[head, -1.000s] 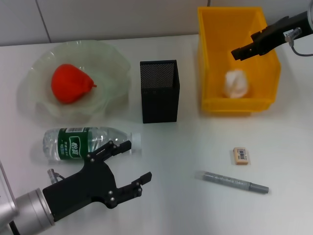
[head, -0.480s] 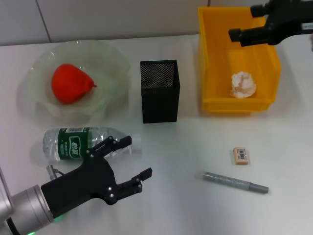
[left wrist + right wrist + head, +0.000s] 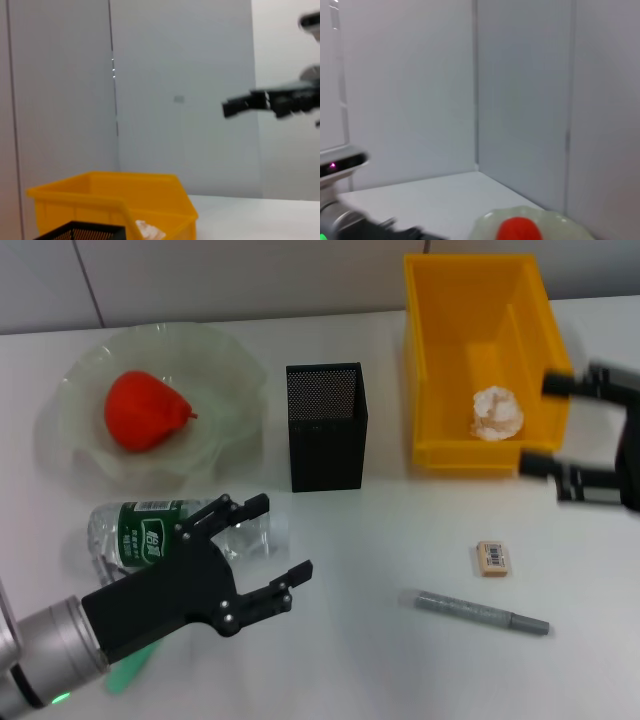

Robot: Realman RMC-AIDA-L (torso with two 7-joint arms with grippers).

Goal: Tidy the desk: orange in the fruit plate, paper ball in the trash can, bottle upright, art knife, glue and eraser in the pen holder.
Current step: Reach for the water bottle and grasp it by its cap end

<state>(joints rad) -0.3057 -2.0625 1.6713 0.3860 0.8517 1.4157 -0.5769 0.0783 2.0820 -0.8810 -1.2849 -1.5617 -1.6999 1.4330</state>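
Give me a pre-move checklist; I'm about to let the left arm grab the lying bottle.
1. Left gripper open: ok, jaws spread.
2. Left gripper at the bottle: ok, just above it.
3. Bottle upright: not ok, it lies on its side.
4. Right gripper out of the way: ok, open beside the bin, far from the bottle.
5. Paper ball binned: ok.
6. Eraser in the holder: not ok, on the table.

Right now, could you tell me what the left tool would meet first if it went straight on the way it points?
The left tool, fingers spread open, points up-right in the head view, past the lying bottle's cap end. Its line probably reaches the black pen holder first, though depth is unclear.
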